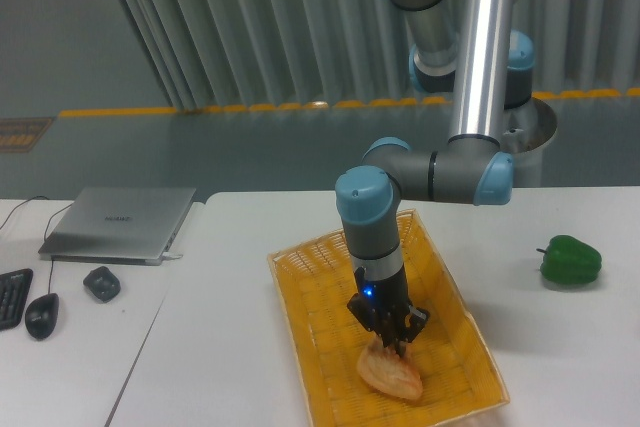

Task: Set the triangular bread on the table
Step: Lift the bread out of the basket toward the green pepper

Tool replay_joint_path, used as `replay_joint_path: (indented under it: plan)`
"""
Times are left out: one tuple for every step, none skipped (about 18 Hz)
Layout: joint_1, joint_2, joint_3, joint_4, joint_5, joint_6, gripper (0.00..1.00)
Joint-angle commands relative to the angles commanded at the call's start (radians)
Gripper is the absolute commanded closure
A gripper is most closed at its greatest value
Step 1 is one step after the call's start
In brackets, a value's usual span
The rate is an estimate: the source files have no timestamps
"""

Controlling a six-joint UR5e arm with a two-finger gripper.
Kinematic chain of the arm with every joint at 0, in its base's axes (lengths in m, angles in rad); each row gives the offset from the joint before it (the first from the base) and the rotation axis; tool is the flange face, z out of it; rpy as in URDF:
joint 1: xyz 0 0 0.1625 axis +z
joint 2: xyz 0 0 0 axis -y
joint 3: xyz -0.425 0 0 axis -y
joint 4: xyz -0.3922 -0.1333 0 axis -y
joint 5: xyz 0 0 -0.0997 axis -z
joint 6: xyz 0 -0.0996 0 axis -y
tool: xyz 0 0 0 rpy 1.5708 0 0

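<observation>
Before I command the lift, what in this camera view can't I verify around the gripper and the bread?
- Fingertip contact: the gripper sits on the top of the triangular bread; its own body hides the contact.
- Bread's upper tip: covered by the fingers.
- Whether the bread is off the basket: one view, no side angle.
- Basket's near rim: almost at the bottom edge.

Silver arm (480, 47) — blue joint caps, black jaws w/ blue LED.
</observation>
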Motion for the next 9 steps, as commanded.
replay_joint_path:
  plan:
    - [0.003, 0.008, 0.0, -0.002, -0.006, 0.0, 0.98]
    - [0.011, 0.021, 0.0, -0.006, -0.008, -0.003, 0.98]
    - [0.015, 0.032, 0.0, -0.012, -0.008, -0.006, 0.98]
    - [0.021, 0.046, 0.0, -0.018, -0.008, -0.008, 0.98]
    - [0.025, 0.061, 0.0, -0.029, -0.009, -0.008, 0.97]
    - [0.026, 0.072, 0.005, -0.053, -0.012, -0.005, 0.97]
    - [0.032, 0.084, 0.006, -0.092, -0.011, 0.009, 0.97]
    - [0.043, 0.098, 0.008, -0.127, -0.009, 0.018, 0.97]
    - [0.048, 0.106, 0.015, -0.146, -0.009, 0.047, 0.97]
